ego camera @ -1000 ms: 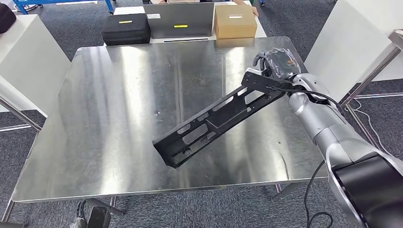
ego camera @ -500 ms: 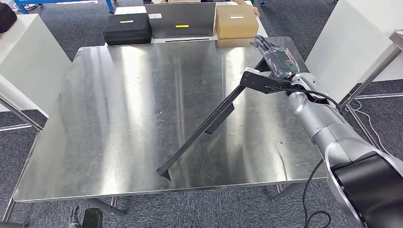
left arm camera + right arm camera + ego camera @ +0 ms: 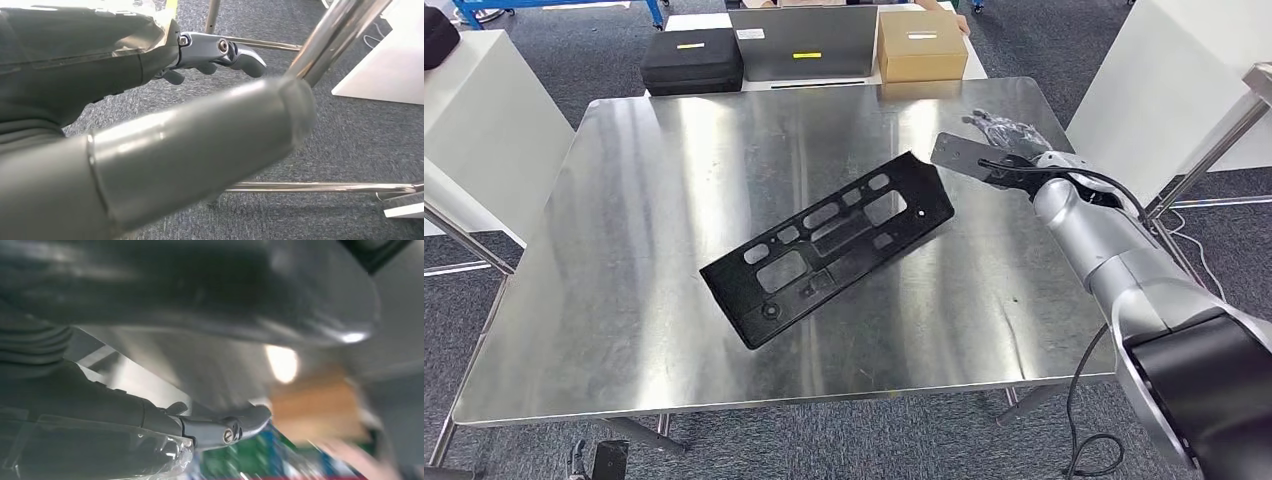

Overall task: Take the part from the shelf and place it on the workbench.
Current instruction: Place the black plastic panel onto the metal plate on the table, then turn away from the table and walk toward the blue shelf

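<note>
The black part (image 3: 829, 245) is now lying flat in the middle of the workbench (image 3: 654, 180), no longer tipped up. The right hand (image 3: 1002, 135) is hanging beside it with fingers spread, holding nothing, so the job looks done.

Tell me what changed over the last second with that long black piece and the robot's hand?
The right hand let go of the black part, which it had held up at one end. The part tipped over and now lies flat on the steel workbench, its holes facing up. The hand sits open beside it. The cases and the cardboard box behind stayed put.
</note>
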You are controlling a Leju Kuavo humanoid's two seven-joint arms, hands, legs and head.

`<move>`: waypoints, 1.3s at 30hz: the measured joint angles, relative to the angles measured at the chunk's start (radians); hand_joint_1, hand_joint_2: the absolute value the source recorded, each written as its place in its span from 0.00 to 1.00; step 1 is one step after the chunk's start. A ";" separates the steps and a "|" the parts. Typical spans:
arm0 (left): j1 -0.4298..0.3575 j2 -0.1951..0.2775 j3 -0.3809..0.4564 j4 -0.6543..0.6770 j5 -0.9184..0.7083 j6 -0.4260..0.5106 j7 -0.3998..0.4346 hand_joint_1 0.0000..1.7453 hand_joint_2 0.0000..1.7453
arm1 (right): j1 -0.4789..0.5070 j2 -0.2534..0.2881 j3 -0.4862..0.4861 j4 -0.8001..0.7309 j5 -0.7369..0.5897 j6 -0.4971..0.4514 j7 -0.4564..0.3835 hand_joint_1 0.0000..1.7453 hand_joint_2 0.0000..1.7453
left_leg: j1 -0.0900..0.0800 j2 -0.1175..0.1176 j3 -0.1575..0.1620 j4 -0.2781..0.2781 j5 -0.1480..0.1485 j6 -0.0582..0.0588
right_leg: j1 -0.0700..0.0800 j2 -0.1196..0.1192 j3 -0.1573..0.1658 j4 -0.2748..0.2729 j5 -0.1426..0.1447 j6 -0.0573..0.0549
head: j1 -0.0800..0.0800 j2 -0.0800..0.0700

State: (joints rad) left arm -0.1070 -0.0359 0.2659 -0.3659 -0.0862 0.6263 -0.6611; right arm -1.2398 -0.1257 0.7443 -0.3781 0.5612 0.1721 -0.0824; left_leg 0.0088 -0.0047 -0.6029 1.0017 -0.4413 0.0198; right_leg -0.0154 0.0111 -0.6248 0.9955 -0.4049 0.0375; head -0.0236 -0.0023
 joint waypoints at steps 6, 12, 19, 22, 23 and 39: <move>0.003 0.000 0.000 0.003 0.019 0.003 0.000 0.00 0.00 | -0.037 -0.002 0.003 0.024 0.026 0.028 0.112 0.00 0.00 | 0.000 0.000 0.000 0.000 0.000 0.000 | 0.000 0.000 0.000 0.000 0.000 0.000 | 0.000 0.000; 0.013 -0.002 0.000 0.003 0.033 0.004 0.000 0.00 0.00 | -0.055 -0.045 0.020 0.026 0.113 -0.114 0.148 0.00 0.00 | 0.000 -0.001 0.000 0.001 0.000 0.000 | 0.000 -0.001 0.000 0.000 0.000 0.000 | 0.000 0.000; 0.028 -0.012 0.000 0.002 0.043 0.004 0.000 0.00 0.00 | -0.095 -0.181 0.043 0.027 0.187 -0.300 0.163 0.00 0.00 | -0.002 -0.008 -0.002 0.003 -0.001 0.002 | 0.000 -0.007 0.000 0.000 0.000 0.001 | 0.000 0.000; 0.029 -0.013 0.000 0.002 0.044 0.004 0.000 0.00 0.00 | -0.099 -0.192 0.044 0.027 0.189 -0.305 0.164 0.00 0.00 | -0.002 -0.009 -0.002 0.003 -0.001 0.002 | 0.000 -0.008 0.000 0.000 0.000 0.001 | 0.000 0.000; 0.029 -0.013 0.000 0.002 0.044 0.004 0.000 0.00 0.00 | -0.099 -0.193 0.044 0.027 0.190 -0.305 0.165 0.00 0.00 | -0.002 -0.009 -0.002 0.003 -0.001 0.002 | 0.000 -0.008 0.001 0.000 0.000 0.001 | 0.000 0.000; 0.077 -0.061 0.038 -0.029 0.106 0.011 0.000 0.00 0.00 | 0.490 -0.680 -0.230 -0.165 0.066 -0.830 0.169 0.00 0.00 | -0.005 -0.026 0.005 0.006 -0.016 0.022 | 0.009 -0.025 0.021 -0.005 -0.012 0.013 | -0.001 0.000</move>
State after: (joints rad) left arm -0.0302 -0.0973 0.3038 -0.3953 0.0198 0.6374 -0.6612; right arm -0.7502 -0.8061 0.5142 -0.5430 0.6270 -0.6575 0.0866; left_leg 0.0040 -0.0303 -0.5976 1.0077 -0.4574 0.0418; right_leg -0.0068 -0.0141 -0.6034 0.9901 -0.4169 0.0501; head -0.0242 -0.0023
